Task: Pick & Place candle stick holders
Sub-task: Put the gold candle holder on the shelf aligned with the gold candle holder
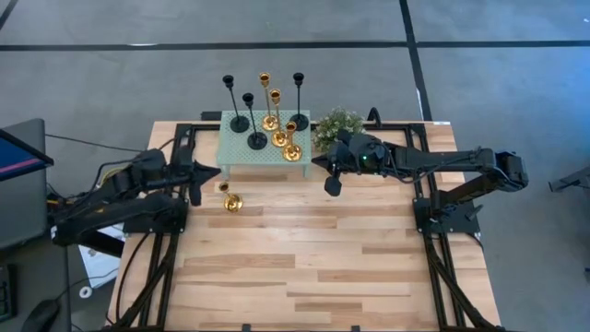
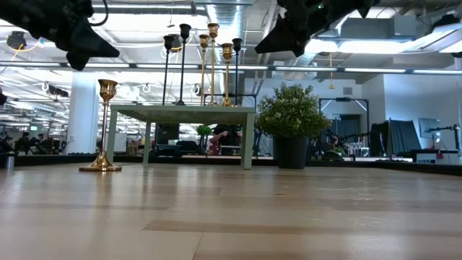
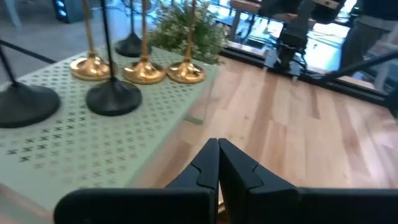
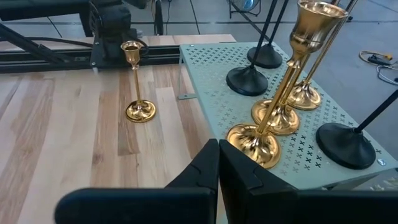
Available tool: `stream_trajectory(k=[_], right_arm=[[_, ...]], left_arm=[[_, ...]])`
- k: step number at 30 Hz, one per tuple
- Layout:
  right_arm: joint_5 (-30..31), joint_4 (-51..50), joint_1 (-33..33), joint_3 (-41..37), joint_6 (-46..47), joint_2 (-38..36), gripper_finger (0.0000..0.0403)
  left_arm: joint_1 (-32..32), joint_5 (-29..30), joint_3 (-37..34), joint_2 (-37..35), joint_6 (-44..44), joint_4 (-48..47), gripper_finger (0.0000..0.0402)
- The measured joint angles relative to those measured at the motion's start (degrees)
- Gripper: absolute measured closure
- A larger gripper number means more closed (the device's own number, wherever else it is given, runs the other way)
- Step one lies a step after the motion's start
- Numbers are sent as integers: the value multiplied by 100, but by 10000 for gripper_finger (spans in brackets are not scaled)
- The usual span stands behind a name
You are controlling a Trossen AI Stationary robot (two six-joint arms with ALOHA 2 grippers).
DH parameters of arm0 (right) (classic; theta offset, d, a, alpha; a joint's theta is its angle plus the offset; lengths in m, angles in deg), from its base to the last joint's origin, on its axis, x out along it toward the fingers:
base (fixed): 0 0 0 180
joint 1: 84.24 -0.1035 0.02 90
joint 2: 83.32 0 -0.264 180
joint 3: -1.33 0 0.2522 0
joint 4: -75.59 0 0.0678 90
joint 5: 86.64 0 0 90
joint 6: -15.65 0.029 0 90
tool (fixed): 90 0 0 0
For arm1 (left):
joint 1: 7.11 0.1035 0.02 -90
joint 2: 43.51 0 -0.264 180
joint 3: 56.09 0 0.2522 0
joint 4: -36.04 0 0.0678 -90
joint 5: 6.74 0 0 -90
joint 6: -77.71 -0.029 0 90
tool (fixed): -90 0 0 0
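With both the left gripper [image 1: 214,170] and right gripper [image 1: 332,185] closed and empty, I judge the gold candle holder [image 1: 230,198] on the desk [image 1: 304,258] rigid, top-heavy and slippery; grasp its stem.

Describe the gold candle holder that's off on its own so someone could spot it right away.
Find the mint-green little table at the far side of the wooden tabletop. Just in front of its left corner, a gold candle holder stands on the bare wood, the only holder not up on the little table.
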Motion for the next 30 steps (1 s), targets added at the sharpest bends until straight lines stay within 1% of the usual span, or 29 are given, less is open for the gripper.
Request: stream_trajectory(k=[5,10,13,16,18,21,24,28,30], right_arm=[[-2,-3,-5,0,-3,0,403],[-2,-5,-5,0,-42,0,403],[-2,-6,-5,0,-42,0,403],[-3,-5,-5,0,-42,0,403],[-4,-5,-5,0,-42,0,403],[-2,-2,-5,0,-42,0,403],[-4,-2,-5,0,-17,0,403],[-4,0,-5,0,-15,0,403],[-4,1,-5,0,-14,0,403]], left_arm=[[-443,-2,0,208,34,3,399],[-875,0,0,531,379,-25,398],[-1071,2,10,732,667,-291,399],[-1213,302,38,856,897,-452,399],[-1294,329,148,889,925,-501,399],[-1399,385,511,884,928,-715,399],[-1457,627,905,882,1013,-1270,399],[-1455,1432,1371,959,1337,-2826,399],[-1453,1508,1451,999,1407,-3259,399]])
